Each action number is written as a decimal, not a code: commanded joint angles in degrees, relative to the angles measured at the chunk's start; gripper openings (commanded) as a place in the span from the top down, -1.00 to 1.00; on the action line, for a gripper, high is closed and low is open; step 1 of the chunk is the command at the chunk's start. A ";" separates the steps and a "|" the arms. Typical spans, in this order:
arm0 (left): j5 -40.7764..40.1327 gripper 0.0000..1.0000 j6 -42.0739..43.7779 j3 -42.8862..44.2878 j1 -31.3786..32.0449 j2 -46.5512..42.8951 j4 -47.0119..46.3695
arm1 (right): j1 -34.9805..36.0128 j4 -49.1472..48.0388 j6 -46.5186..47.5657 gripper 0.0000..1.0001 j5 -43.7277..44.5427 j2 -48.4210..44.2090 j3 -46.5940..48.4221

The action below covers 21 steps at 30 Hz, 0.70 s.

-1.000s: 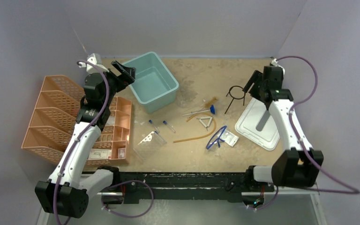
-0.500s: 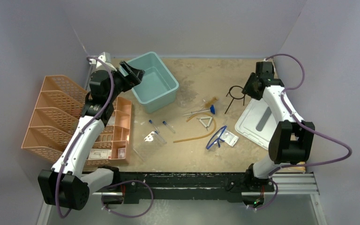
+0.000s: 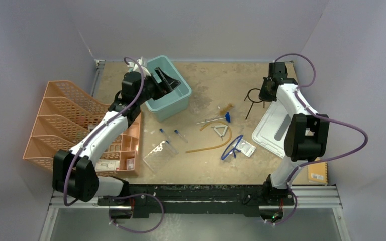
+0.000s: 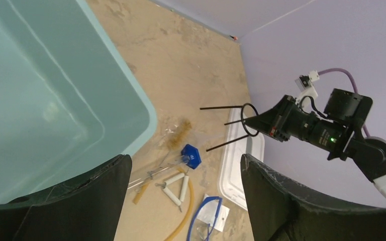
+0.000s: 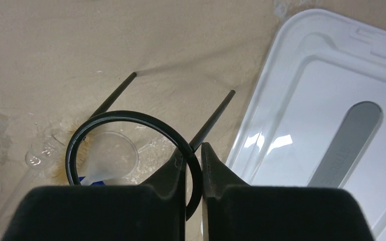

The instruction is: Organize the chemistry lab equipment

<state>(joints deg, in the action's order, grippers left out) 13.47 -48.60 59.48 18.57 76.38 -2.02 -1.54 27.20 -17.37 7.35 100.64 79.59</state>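
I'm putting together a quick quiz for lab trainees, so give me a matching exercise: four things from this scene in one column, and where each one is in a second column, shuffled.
1. black wire ring stand
2. teal plastic bin
3. pale grey plastic lid
4. blue-framed safety glasses

A. flat on the right side of the table
B. pinched in the right gripper
C. lying close by the lid's left edge
D. under the open left gripper

Pairs: 1-B, 2-D, 3-A, 4-C.

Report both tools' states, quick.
Left tool: open, holding nothing.
Right tool: closed on the ring stand.
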 commanded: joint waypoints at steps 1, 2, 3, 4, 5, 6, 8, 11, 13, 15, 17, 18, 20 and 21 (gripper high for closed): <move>3.78 -0.57 -5.14 3.55 2.46 2.23 -8.09 | 0.18 -0.23 2.51 1.00 0.59 -0.96 3.96; 4.38 -0.57 -6.21 3.89 3.18 3.33 -8.71 | 0.22 -0.42 2.45 1.00 1.15 -1.47 4.00; 5.58 -0.56 -7.42 4.83 3.75 4.56 -9.31 | 0.22 -0.65 2.38 1.00 1.72 -1.95 4.12; 7.11 -0.56 -8.73 5.70 4.36 6.13 -9.82 | 0.22 -0.79 2.23 1.00 2.11 -2.60 4.25; 8.42 -0.55 -9.80 6.84 5.05 7.81 -10.10 | 0.21 -1.11 2.13 1.00 2.29 -3.31 4.19; 9.50 -0.54 -10.74 8.12 5.79 9.29 -10.18 | 0.22 -1.62 2.07 1.00 2.22 -4.40 4.02; 10.59 -0.54 -11.77 10.58 7.65 12.65 -10.67 | 0.22 -3.15 1.82 1.00 1.30 -6.99 3.49; 11.00 -0.54 -12.16 14.81 11.02 16.53 -11.13 | 0.22 -5.26 1.72 1.00 -1.94 -10.54 3.30; 11.29 -0.54 -12.47 17.59 12.71 19.12 -11.56 | 0.22 -5.50 2.00 1.00 -4.23 -12.54 3.57; 11.67 -0.53 -12.57 20.44 14.14 21.66 -11.94 | 0.21 -4.97 2.60 1.00 -6.52 -14.37 3.87; 11.89 -0.52 -12.57 23.69 15.34 23.90 -11.95 | 0.18 -3.95 3.40 1.00 -8.49 -16.06 4.21; 11.77 -0.51 -12.57 25.30 15.88 24.90 -11.95 | 0.22 -3.60 3.91 1.00 -9.77 -16.88 4.17; 11.19 -0.44 -11.87 28.42 16.92 26.23 -11.82 | 0.38 -2.79 5.39 1.00 -12.06 -18.66 4.07; 9.49 -0.42 -10.18 30.89 17.62 26.53 -10.17 | 0.64 -2.39 6.46 1.00 -12.81 -19.36 3.97</move>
<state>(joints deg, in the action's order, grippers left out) 23.99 -60.51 82.46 34.63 102.26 -9.80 -1.50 25.34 -14.50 0.58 84.60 81.45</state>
